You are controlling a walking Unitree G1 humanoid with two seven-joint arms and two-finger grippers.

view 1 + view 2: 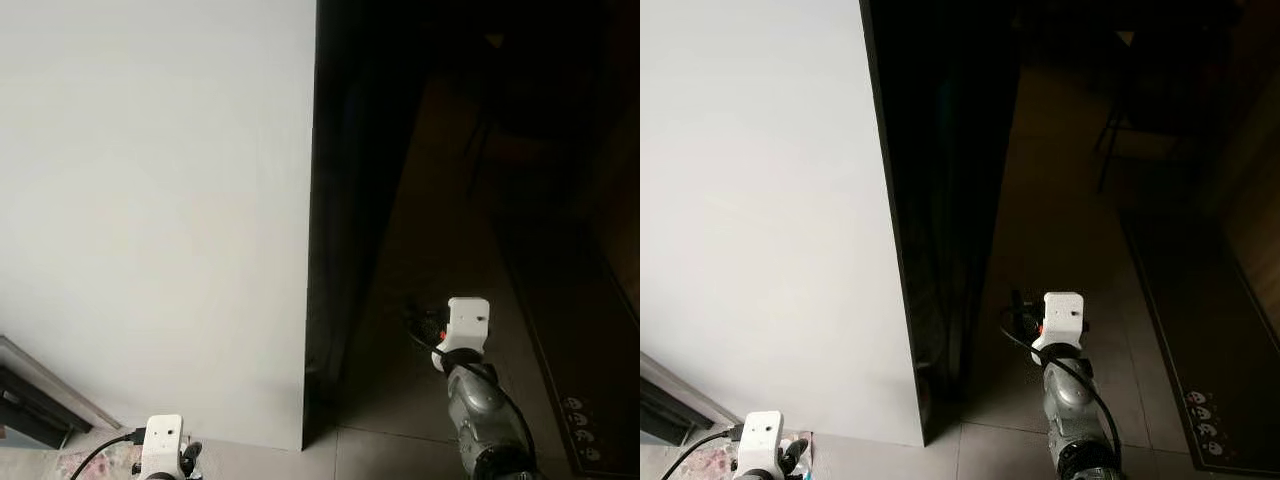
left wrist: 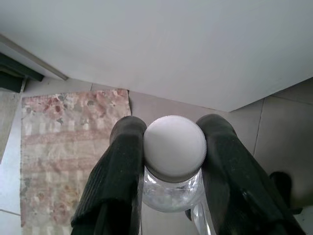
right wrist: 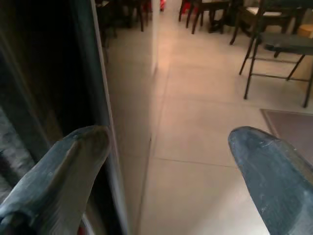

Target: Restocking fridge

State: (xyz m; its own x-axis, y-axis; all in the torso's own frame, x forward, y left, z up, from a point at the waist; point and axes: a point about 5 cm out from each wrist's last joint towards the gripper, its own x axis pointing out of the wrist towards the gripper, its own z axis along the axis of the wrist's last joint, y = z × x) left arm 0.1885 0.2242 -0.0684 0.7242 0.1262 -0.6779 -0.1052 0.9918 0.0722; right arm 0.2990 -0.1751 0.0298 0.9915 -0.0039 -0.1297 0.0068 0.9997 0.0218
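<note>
Fridge (image 1: 150,200) side ahead — left tool (image 2: 171,152) clamped on a white-capped bottle (image 2: 173,169), right tool (image 3: 168,147) spread wide, empty.

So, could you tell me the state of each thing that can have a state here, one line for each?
Left gripper: shut on the bottle, fingers at either side of its cap.
Bottle: clear, held upright, white cap on.
Right gripper: open, holding nothing, beside the dark edge of the fridge.
Fridge: white side facing the camera; whether it is open cannot be told.
Rug: lying flat on the floor.
</note>
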